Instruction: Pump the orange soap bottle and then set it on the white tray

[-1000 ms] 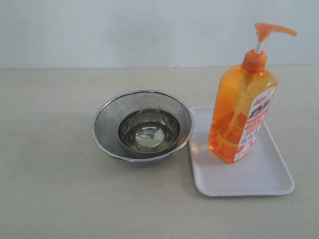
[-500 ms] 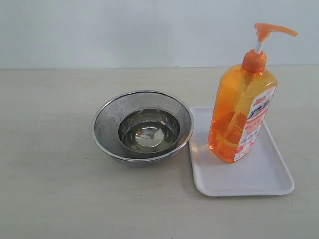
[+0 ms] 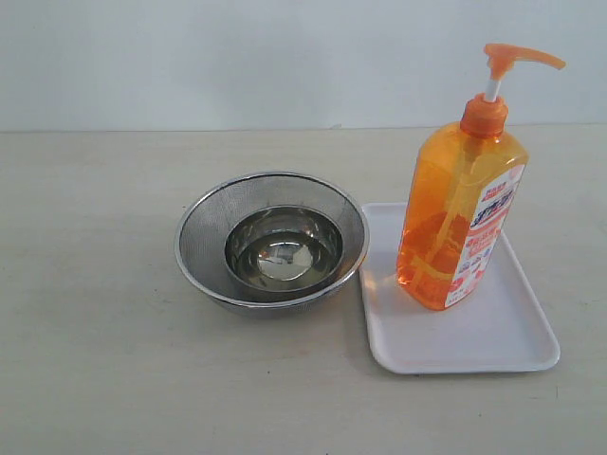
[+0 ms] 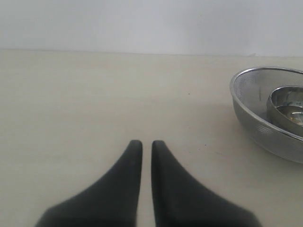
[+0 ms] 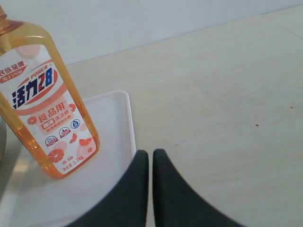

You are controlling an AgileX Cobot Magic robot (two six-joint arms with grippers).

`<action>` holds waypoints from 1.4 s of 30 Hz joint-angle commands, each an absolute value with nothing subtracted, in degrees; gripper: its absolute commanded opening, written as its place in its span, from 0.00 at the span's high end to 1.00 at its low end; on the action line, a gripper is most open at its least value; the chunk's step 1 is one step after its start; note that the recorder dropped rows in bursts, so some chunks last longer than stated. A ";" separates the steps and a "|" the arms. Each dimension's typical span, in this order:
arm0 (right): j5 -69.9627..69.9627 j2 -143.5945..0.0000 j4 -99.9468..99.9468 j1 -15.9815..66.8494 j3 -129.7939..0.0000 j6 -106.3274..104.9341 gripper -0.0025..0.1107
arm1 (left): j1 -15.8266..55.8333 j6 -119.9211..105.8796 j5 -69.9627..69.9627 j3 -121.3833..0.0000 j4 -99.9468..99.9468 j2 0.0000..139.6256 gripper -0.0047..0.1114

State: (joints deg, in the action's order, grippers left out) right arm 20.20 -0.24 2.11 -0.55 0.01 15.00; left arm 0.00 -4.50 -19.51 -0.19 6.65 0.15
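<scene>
The orange soap bottle [image 3: 462, 209] stands upright on the white tray [image 3: 493, 336] at the right of the exterior view, pump head raised on its white stem. No arm shows in that view. In the right wrist view the orange soap bottle [image 5: 45, 104] rises on the white tray [image 5: 111, 123], and my right gripper [image 5: 150, 153] hangs shut and empty over the tray's edge, apart from the bottle. My left gripper [image 4: 143, 143] is shut with nothing in it, above bare table some way from the bowl.
A round steel mesh bowl [image 3: 199, 223] with a smaller steel bowl [image 3: 283, 254] inside sits just left of the tray. The mesh bowl [image 4: 251, 111] also shows at the edge of the left wrist view. A pale wall runs behind the table.
</scene>
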 commanded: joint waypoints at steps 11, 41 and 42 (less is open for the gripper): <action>19.51 0.00 2.09 -0.44 0.00 14.63 0.98 | -0.02 -4.15 -19.41 0.00 7.07 0.00 0.90; 18.45 0.00 -8.99 -0.44 -12.18 15.09 0.98 | -0.02 -4.35 -19.41 0.00 7.07 0.00 0.90; 17.72 0.00 -9.51 -0.44 -12.40 15.09 0.98 | -0.02 -4.35 -19.41 0.00 7.07 0.00 0.90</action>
State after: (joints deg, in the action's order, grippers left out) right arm 18.79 -0.24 -7.23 -0.55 -10.75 15.22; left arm 0.00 -4.50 -19.51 -0.19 6.65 0.15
